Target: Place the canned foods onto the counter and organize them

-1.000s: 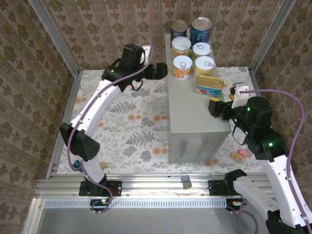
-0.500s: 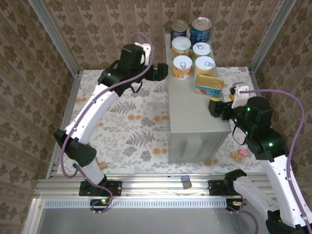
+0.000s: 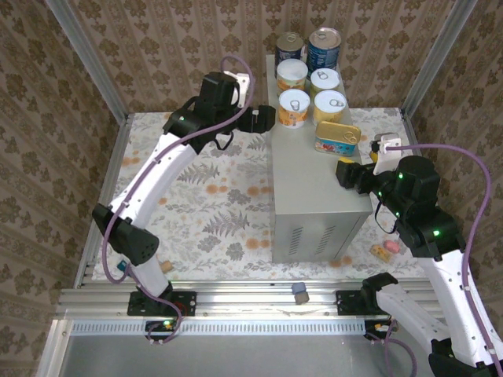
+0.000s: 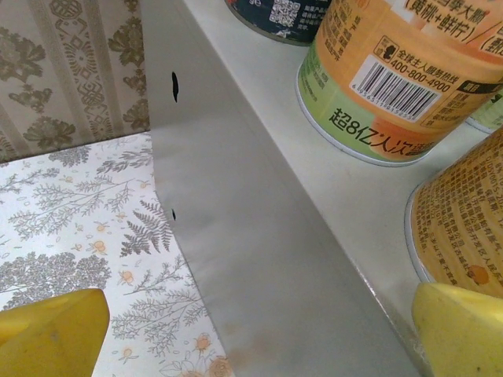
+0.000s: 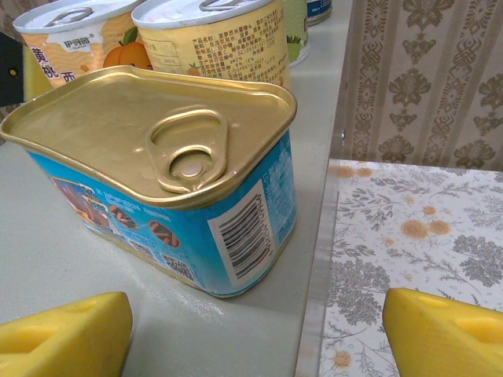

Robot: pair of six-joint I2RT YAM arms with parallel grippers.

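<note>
On top of the worktop [image 3: 314, 188], toward its far end, all seven canned foods stand in one group. The two dark-blue tins [image 3: 324, 47] are at the far edge, the four yellow-labelled tins [image 3: 294, 107] stand in two pairs before them, and the oblong gold-topped tin [image 3: 337, 137] is nearest, close to the right edge of the worktop. The tins are sorted by kind, with the tall ones at the back, so the arranging looks almost finished.

The left tool [image 3: 263, 119] hangs at the left edge of the worktop, beside the nearest yellow tin. Its pads are wide apart and carry nothing. The right tool [image 3: 343, 171] is over the right part of the worktop, just before the oblong tin. Its pads are also apart and empty, and they are probably lined up for a small correction of that tin.

The top view gives the count and the rows. The left wrist view adds that the left tool [image 4: 251, 334] straddles the edge, with one pad [image 4: 51, 330] over the floral cloth [image 4: 78, 204] and the other beside a yellow tin [image 4: 464, 212]. The right wrist view shows that the oblong tin [image 5: 157, 181] sits flat with its pull ring up, and that a free gap separates it from the right tool [image 5: 255, 330].
</note>
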